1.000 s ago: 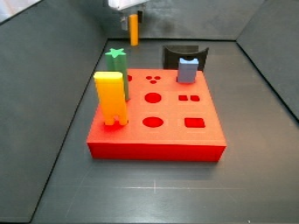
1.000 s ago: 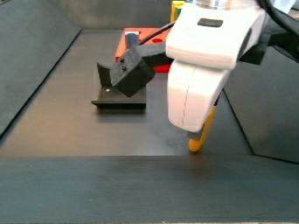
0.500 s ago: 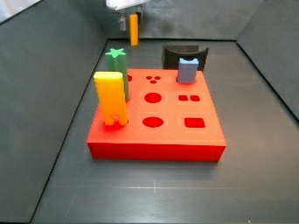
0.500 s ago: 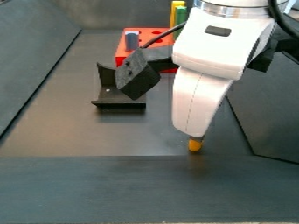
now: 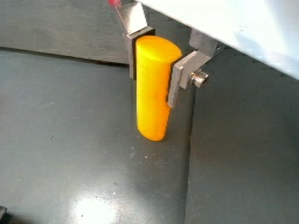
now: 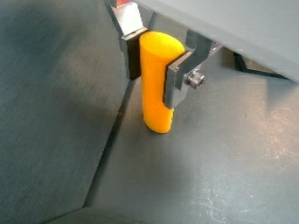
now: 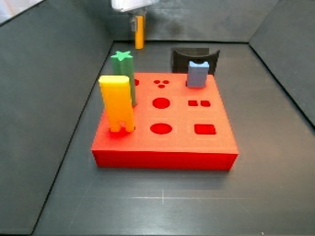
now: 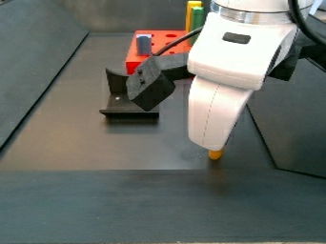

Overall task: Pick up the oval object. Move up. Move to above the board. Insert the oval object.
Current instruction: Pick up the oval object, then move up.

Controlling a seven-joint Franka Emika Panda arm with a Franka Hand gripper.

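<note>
The oval object, a slim orange peg (image 5: 153, 87), stands upright on the dark floor, also seen in a wrist view (image 6: 158, 83). In a side view it stands behind the board (image 7: 139, 35). My gripper (image 5: 156, 57) is shut on the peg's upper part, one silver finger (image 5: 184, 72) pressed against each side. In a side view only the peg's foot (image 8: 214, 152) shows below the white gripper (image 8: 219, 133). The board (image 7: 185, 129) is a red slab with shaped holes, apart from the gripper (image 7: 138, 13).
On the board stand a yellow-orange block (image 7: 114, 103), a green star-topped peg (image 7: 122, 63) and a grey-blue peg (image 7: 197, 74). The dark fixture (image 8: 133, 91) stands next to the board. Grey walls enclose the floor.
The gripper has closed in on the orange peg. The peg now stands straighter between the fingers.
</note>
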